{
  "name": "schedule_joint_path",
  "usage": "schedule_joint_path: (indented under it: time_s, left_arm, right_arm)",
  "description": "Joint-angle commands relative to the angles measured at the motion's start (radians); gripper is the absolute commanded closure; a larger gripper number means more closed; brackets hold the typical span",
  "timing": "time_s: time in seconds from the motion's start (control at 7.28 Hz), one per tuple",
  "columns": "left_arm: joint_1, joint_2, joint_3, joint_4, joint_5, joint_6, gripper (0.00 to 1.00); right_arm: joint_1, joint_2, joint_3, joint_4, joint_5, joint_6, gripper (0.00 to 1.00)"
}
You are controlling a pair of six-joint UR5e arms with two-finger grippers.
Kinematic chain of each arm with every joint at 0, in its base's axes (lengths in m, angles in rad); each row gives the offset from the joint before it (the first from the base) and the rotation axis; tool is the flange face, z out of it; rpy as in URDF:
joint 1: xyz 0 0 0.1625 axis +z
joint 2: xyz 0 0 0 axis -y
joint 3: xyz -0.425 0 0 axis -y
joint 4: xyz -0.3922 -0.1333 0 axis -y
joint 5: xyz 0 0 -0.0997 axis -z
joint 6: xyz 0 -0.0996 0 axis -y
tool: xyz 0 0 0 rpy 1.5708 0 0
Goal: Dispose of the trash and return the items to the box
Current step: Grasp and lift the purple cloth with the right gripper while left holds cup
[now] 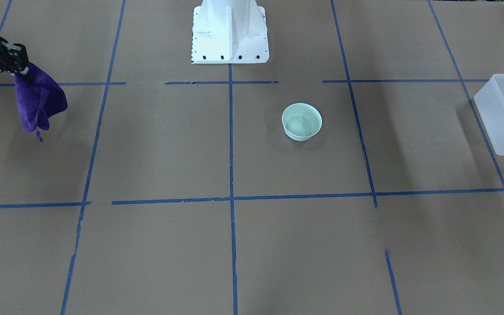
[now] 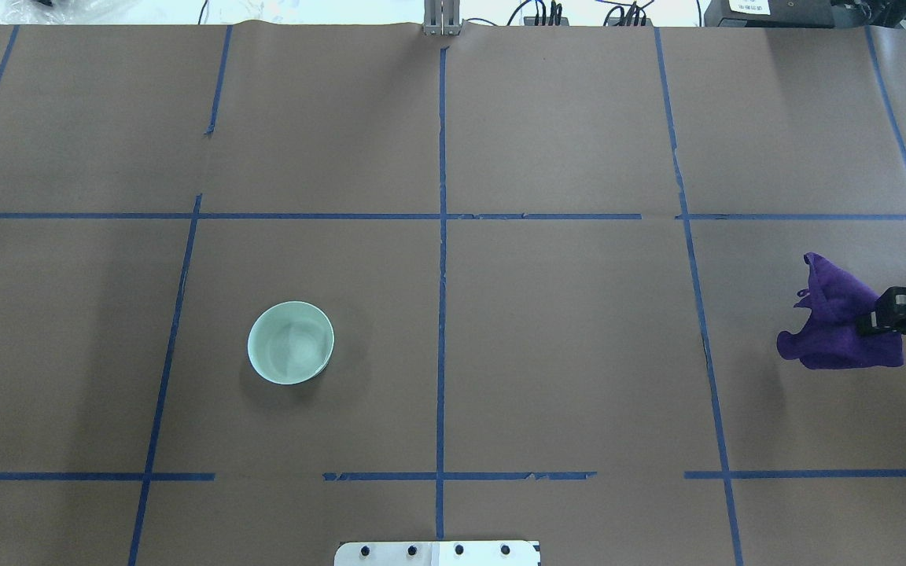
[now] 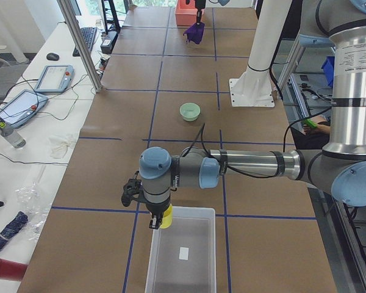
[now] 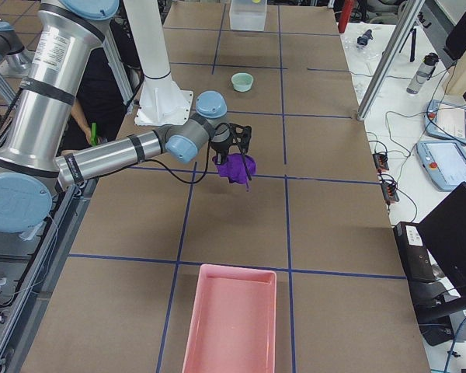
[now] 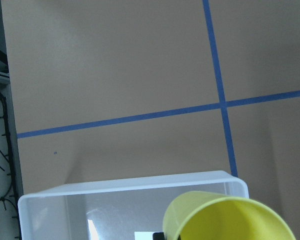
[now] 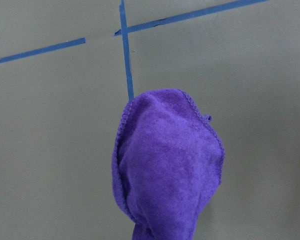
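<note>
My left gripper (image 3: 157, 218) is shut on the yellow cup (image 3: 166, 216) and holds it in the air over the near end of the translucent box (image 3: 183, 250). In the left wrist view the cup (image 5: 225, 220) hangs above the box's rim (image 5: 130, 184). The box also shows at the table's edge in the front-facing view (image 1: 503, 113). My right gripper (image 1: 22, 72) is shut on a purple cloth (image 1: 37, 103), which hangs above the table. The gripper (image 2: 870, 324) and cloth (image 2: 834, 322) also show in the overhead view, and the cloth in the right wrist view (image 6: 167, 165).
A pale green bowl (image 2: 290, 343) stands upright on the brown paper, also seen in the front-facing view (image 1: 302, 121). A pink tray (image 4: 229, 318) lies at the table's end on my right. The white robot base (image 1: 230, 30) stands at the table's middle edge.
</note>
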Motion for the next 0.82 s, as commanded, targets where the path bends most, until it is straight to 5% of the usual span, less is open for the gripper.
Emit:
schedule_joint_path:
  time_s: [0.0,0.69]
  left_arm:
    - [0.015,0.036,0.091,-0.135,-0.066,0.000,1.00]
    - [0.153,0.036,0.216,-0.294,-0.177,-0.006,1.00]
  right_arm:
    - [0.106,-0.001,0.029,-0.045,0.012,-0.126,1.00]
    - [0.386,0.008,0.063,-0.359,0.035,-0.674,1.00]
